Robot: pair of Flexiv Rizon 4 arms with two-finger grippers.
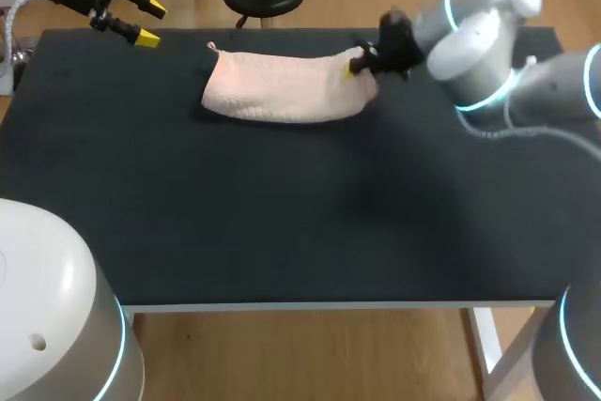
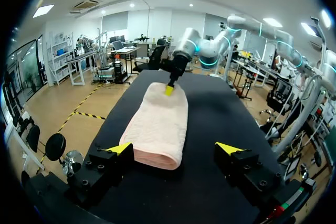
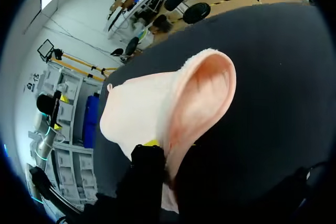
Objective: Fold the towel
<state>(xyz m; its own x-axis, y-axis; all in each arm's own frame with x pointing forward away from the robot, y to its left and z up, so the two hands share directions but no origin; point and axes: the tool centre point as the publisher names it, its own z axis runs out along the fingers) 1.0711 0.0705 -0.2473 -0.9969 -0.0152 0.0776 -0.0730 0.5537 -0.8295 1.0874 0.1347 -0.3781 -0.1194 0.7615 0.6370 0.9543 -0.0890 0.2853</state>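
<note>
A pale pink towel [image 1: 282, 89] lies folded in a long strip at the back middle of the black table [image 1: 282, 223]. My right gripper [image 1: 355, 68] sits at the towel's right end, shut on its edge. In the right wrist view the towel [image 3: 157, 103] runs ahead from between the fingers of the right gripper [image 3: 163, 156], and the pinched edge curls up. My left gripper [image 1: 150, 25] hangs open above the table's back left corner, clear of the cloth. From the left wrist view its gripper [image 2: 175, 149] is empty, with the near end of the towel [image 2: 160, 124] just ahead and the right gripper [image 2: 169, 90] at the far end.
The black table top [image 2: 220, 124] stretches bare in front of the towel and to both sides. Its front edge [image 1: 338, 305] lies near the bottom of the head view. My right arm [image 1: 479, 39] leans over the back right corner.
</note>
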